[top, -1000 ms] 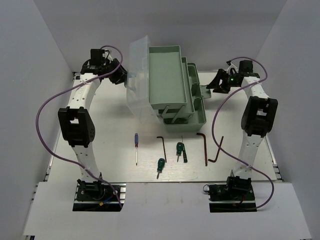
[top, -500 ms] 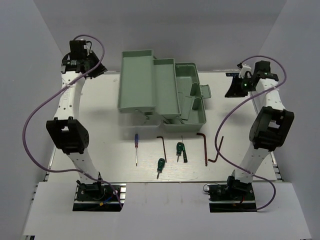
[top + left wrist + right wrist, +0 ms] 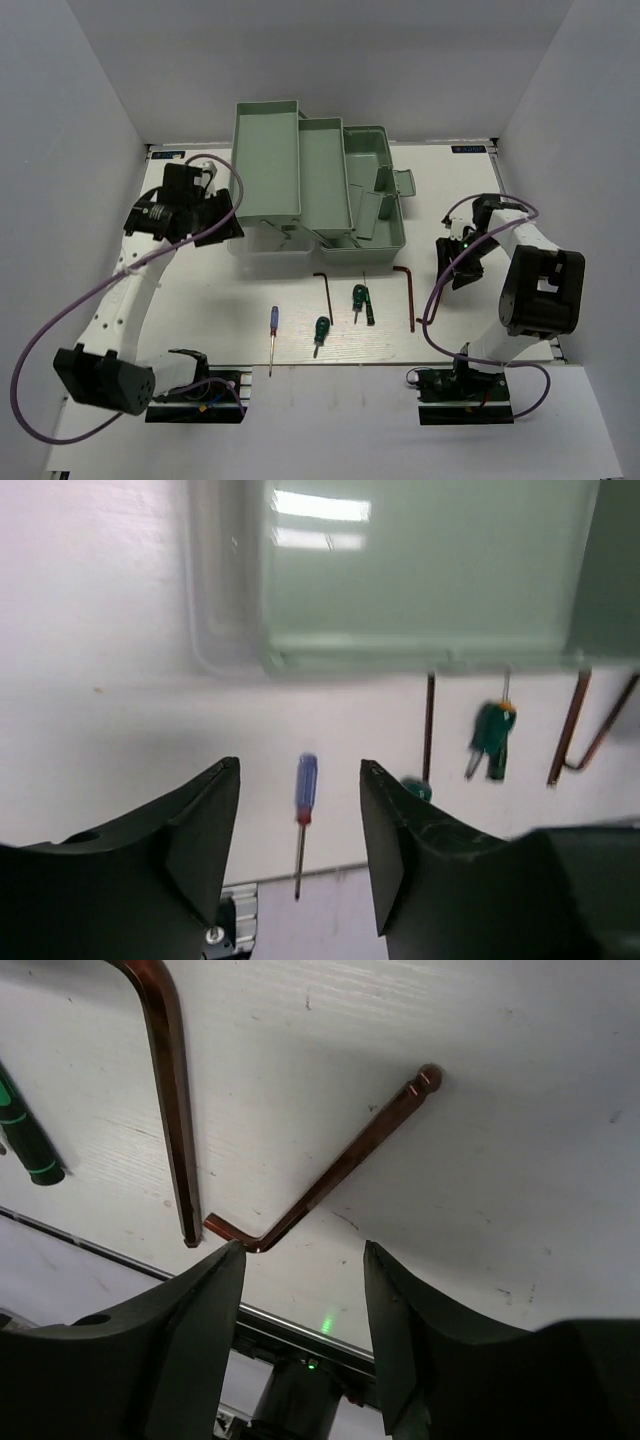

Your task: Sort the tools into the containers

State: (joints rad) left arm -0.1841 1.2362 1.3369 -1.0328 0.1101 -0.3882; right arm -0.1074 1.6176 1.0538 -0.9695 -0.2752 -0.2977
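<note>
- My pale mint-green fold-out toolbox trays [image 3: 268, 165] now lie fully spread at the far middle of the table. A second ago both arms were up at the box, its clear lid raised. Opening looks finished; sorting has not begun.
- No tool is in a tray: the slim blue-handled screwdriver [image 3: 306, 780], two stubby green-handled screwdrivers [image 3: 320, 330] and the reddish-brown L-shaped hex keys [image 3: 328, 292] lie on the near table.
- The left gripper [image 3: 298, 770], held high beside the box's left end, is spread and empty, facing the blue screwdriver.
- The right gripper [image 3: 304, 1250], swung down on the right, hangs spread and empty over the rightmost hex key [image 3: 330, 1175].
</note>
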